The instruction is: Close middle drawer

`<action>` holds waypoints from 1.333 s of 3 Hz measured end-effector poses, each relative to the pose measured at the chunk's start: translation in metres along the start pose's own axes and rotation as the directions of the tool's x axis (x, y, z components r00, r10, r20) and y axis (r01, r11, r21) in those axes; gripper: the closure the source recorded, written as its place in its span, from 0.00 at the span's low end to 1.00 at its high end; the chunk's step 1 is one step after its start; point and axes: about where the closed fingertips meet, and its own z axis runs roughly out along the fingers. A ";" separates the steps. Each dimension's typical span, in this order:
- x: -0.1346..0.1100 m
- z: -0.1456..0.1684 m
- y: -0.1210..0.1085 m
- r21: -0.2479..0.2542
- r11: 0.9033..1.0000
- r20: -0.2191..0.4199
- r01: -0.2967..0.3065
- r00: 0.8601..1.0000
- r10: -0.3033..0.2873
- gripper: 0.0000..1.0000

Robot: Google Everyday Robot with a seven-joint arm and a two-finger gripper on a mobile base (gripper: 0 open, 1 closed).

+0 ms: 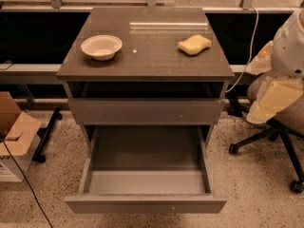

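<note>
The middle drawer [145, 175] is pulled far out of the grey-brown cabinet, toward the camera. Its slim front panel [145, 204] carries a tiny pale dot, and its lighter grey floor is bare. Above it sits the taller-fronted drawer [145, 111], nearly flush, with a dark gap under the cabinet top. My arm, in white and cream shells, hangs at the right edge. Its gripper [267, 104] is well right of the cabinet, higher than the cabinet top and apart from both drawers.
On the cabinet top [147, 56] stand a white bowl [101, 46] at the left and a yellow sponge [194, 44] at the right. An office chair base [270, 141] is on the floor at the right. A cardboard box [14, 137] and a cable lie at the left.
</note>
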 end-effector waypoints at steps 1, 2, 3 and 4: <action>0.005 0.022 0.011 -0.012 1.000 0.025 -0.004 1.000 0.005 0.55; 0.014 0.055 0.018 -0.033 0.999 0.057 -0.011 0.998 0.013 0.78; 0.013 0.054 0.018 -0.026 1.000 0.057 -0.010 0.998 0.012 0.99; 0.014 0.060 0.020 -0.036 0.999 0.053 -0.008 0.999 0.010 1.00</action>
